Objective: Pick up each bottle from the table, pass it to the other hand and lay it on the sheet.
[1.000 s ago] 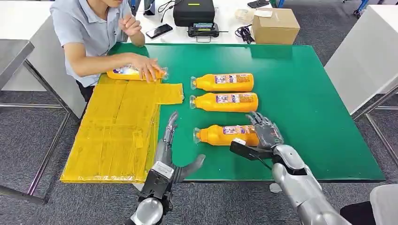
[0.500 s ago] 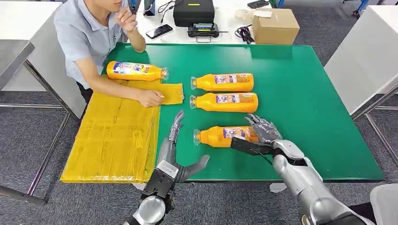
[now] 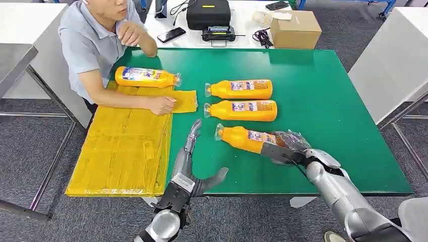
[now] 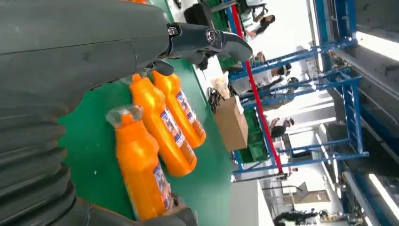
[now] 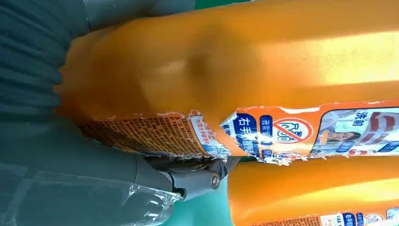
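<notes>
- Bright, even overhead light falls on the green table (image 3: 323, 91); shadows are soft and short.
- Beyond the table in the left wrist view, only patches of the background are blown out white.
- The orange bottle (image 5: 263, 70) in the right wrist view is close, slightly soft, with sheen.

A person (image 3: 96, 45) sits at the green table's (image 3: 323, 96) far corner, near a cardboard box (image 3: 296, 28) and black case (image 3: 208, 12).

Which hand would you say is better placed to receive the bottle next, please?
The left. The right hand already holds the orange bottle by its base, cap pointing toward the left hand, which is open with fingers spread just beside it and nearer the yellow sheet.
</notes>
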